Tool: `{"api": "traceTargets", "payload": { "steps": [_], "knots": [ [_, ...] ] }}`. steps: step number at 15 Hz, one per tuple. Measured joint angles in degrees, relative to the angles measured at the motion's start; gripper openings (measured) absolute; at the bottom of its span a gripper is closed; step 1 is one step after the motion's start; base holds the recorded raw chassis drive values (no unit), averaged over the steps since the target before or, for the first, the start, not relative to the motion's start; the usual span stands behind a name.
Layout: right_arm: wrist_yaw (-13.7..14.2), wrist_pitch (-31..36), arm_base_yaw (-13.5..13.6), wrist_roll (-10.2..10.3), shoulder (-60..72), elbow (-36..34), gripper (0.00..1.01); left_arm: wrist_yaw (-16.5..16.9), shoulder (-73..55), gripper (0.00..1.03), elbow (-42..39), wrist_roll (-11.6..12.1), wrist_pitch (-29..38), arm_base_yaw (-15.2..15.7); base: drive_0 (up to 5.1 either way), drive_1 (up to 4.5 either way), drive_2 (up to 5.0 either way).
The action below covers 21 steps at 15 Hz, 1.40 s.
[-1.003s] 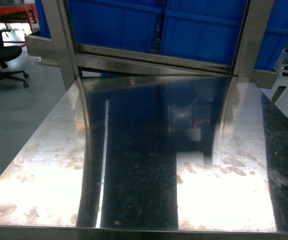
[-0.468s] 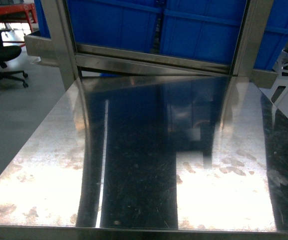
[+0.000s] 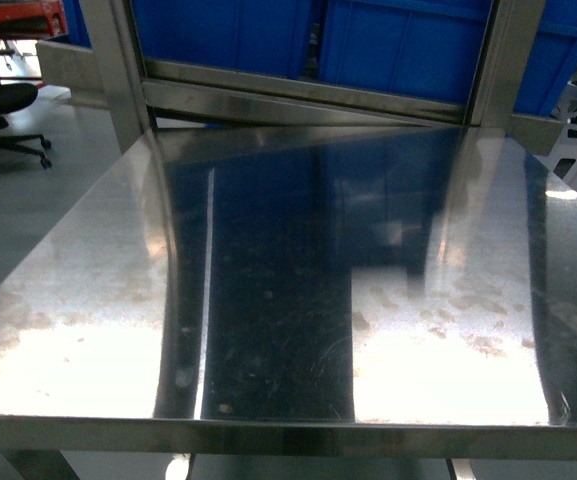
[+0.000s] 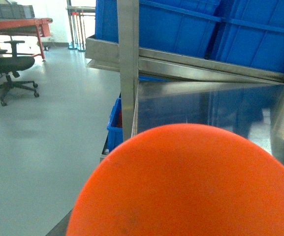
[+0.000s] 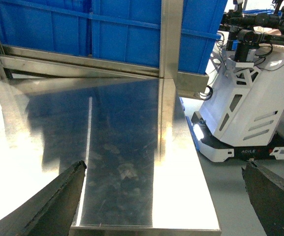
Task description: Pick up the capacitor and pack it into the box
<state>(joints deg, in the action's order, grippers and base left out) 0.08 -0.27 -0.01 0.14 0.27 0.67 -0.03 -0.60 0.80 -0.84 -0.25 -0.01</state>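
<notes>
Presently, the head view shows a bare stainless steel table [image 3: 268, 300] filling most of the frame, its top scratched, smudged and strongly reflective. Blue plastic bins [image 3: 398, 40] sit on a steel shelf along the upper edge, behind two steel uprights [image 3: 118, 70]. A black office chair [image 3: 3, 110] stands on the grey floor at upper left. Neither arm appears in this view.

Right wrist view: the right gripper [image 5: 164, 167] is spread wide. Its two dark fingers [image 5: 58, 201] enter from the lower left and lower right corners, well apart, with nothing between them. It hangs above the table's near right corner. A white wheeled robot base [image 5: 245, 98] stands on the floor at right, beside the table.

Left wrist view: a blurred orange rounded shape [image 4: 191, 182] fills the lower half of the frame, very close to the lens. What it is cannot be told; the left gripper's jaws stand partly open. Behind it lie the table's left edge, a blue bin [image 4: 114, 123] below table level and a red workbench [image 4: 18, 24] at upper left.

Box and capacitor: not located in any view, so their position relative to either gripper cannot be told.
</notes>
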Motion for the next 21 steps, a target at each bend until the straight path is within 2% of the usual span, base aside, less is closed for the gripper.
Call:
{"api": "traceTargets", "payload": {
  "steps": [21],
  "knots": [
    [-0.1,-0.1,0.0,0.0,0.0,0.0,0.98,0.0,0.0,0.43,0.0,0.0,-0.2,0.0,0.0,0.0,0.0]
  ]
}}
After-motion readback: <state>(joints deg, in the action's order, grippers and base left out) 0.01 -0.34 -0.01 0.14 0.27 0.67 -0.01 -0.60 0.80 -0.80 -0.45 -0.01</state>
